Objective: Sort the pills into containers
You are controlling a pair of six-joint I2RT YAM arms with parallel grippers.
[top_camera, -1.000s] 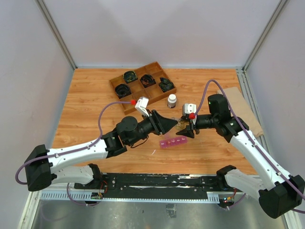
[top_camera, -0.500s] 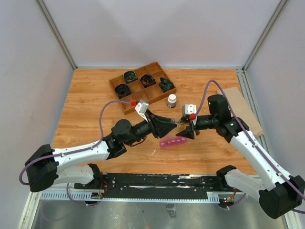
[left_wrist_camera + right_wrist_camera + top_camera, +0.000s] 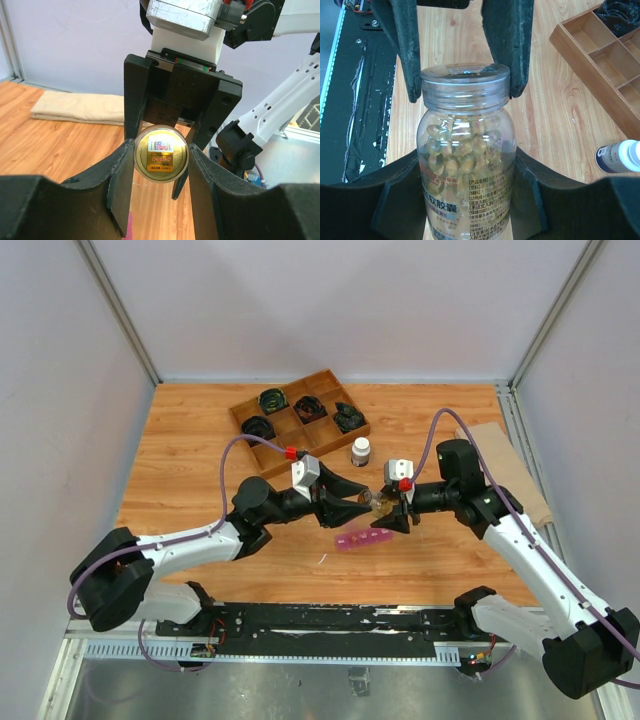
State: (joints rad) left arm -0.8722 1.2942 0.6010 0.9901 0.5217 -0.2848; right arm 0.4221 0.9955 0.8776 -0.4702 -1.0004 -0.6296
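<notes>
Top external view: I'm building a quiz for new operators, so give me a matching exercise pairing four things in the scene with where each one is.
Things:
1. pill jar
2. pink compartment strip
3. white-capped bottle
4. wooden tray

Places:
A. far side of the table, holding black coils
B. upright beside the tray
C. gripped at body and lid
D. flat on the table, nearer than the jar

Pairs: 1-C; 2-D; 3-B; 4-A

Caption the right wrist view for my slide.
Right end effector holds a clear glass jar of small yellowish pills while the left end effector grips its clear round lid.
</notes>
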